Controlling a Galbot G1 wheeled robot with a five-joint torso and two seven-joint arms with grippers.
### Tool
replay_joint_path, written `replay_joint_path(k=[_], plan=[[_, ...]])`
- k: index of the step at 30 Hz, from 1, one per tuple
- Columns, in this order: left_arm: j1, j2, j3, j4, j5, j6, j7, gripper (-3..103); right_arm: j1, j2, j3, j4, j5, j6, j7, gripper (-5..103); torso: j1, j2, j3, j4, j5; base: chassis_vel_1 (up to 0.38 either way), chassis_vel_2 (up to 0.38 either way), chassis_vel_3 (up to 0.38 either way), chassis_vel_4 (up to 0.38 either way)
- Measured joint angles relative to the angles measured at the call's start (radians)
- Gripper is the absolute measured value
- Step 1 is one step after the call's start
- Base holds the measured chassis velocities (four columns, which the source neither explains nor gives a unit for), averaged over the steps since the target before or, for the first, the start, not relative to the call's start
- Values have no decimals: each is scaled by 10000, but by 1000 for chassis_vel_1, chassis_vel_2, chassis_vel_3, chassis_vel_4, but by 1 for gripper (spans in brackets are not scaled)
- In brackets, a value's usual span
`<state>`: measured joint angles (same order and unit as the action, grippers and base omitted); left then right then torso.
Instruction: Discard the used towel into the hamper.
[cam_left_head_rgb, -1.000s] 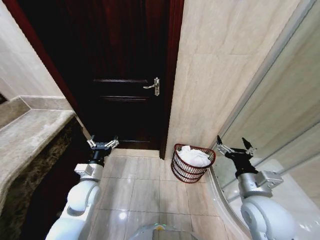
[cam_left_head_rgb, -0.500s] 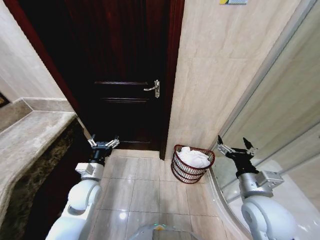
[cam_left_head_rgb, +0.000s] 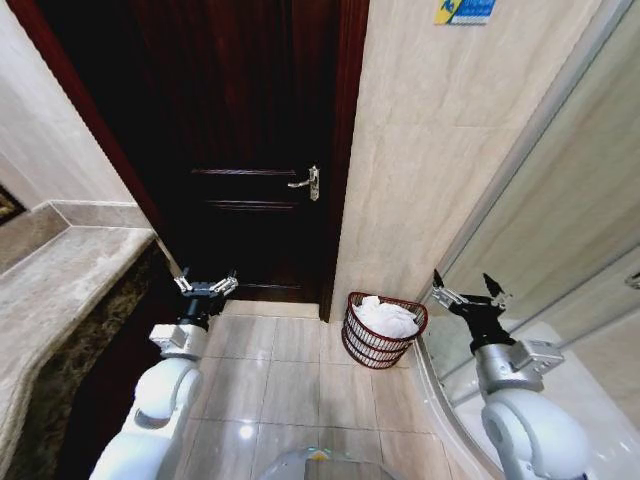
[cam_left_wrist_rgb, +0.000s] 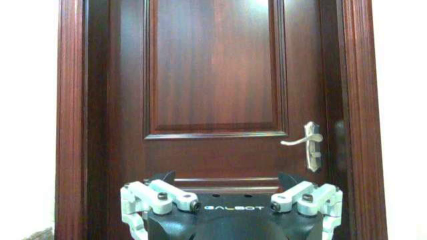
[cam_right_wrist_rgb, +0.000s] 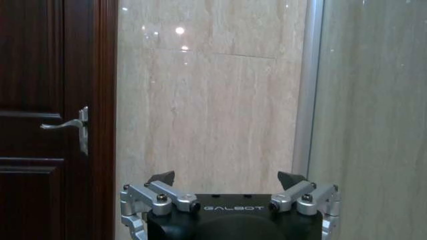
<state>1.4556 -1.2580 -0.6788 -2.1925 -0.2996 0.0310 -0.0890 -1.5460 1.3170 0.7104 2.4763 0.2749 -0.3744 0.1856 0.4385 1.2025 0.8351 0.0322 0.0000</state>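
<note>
The hamper (cam_left_head_rgb: 372, 345), a small round dark red wire basket, stands on the tiled floor against the beige wall, just right of the door. A white crumpled towel (cam_left_head_rgb: 388, 317) lies inside it, heaped up to the rim. My left gripper (cam_left_head_rgb: 206, 286) hangs open and empty in front of the door, well left of the hamper. My right gripper (cam_left_head_rgb: 467, 296) is open and empty too, just right of the hamper by the glass. In the left wrist view the left gripper (cam_left_wrist_rgb: 227, 178) faces the door. In the right wrist view the right gripper (cam_right_wrist_rgb: 227, 177) faces the wall.
A dark wooden door (cam_left_head_rgb: 250, 130) with a metal handle (cam_left_head_rgb: 308, 183) is shut straight ahead. A marble counter (cam_left_head_rgb: 60, 290) runs along the left. A curved glass shower screen (cam_left_head_rgb: 560, 240) closes off the right. Light floor tiles (cam_left_head_rgb: 290, 370) lie open between them.
The whole head view has shifted a little downward, so the camera has moved. Both arms hold their pose, and the towel stays in the hamper.
</note>
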Motion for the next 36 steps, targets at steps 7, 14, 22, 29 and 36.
replay_joint_path(k=[7,14,22,29,36], plan=[[69,-20,-6,0,60,2,-2,100,49,-71,-18,1,120,-41,-22,100,140,316,173,0,0,0,0,0,0],[129,-14,-125,-3,52,-8,-5,100,169,-125,-79,-13,173,-103,-22,100,327,725,394,0,0,0,0,0,0],[114,-25,-143,72,20,-38,6,100,183,-106,-214,-70,153,-103,-7,100,532,1182,648,0,0,0,0,0,0],[69,-38,-112,168,12,-115,59,100,215,-147,-250,-71,142,-123,11,100,710,1569,855,0,0,0,0,0,0],[29,-36,-82,137,10,-35,-20,100,225,-165,-210,-97,144,-121,20,100,866,1923,1056,0,0,0,0,0,0]])
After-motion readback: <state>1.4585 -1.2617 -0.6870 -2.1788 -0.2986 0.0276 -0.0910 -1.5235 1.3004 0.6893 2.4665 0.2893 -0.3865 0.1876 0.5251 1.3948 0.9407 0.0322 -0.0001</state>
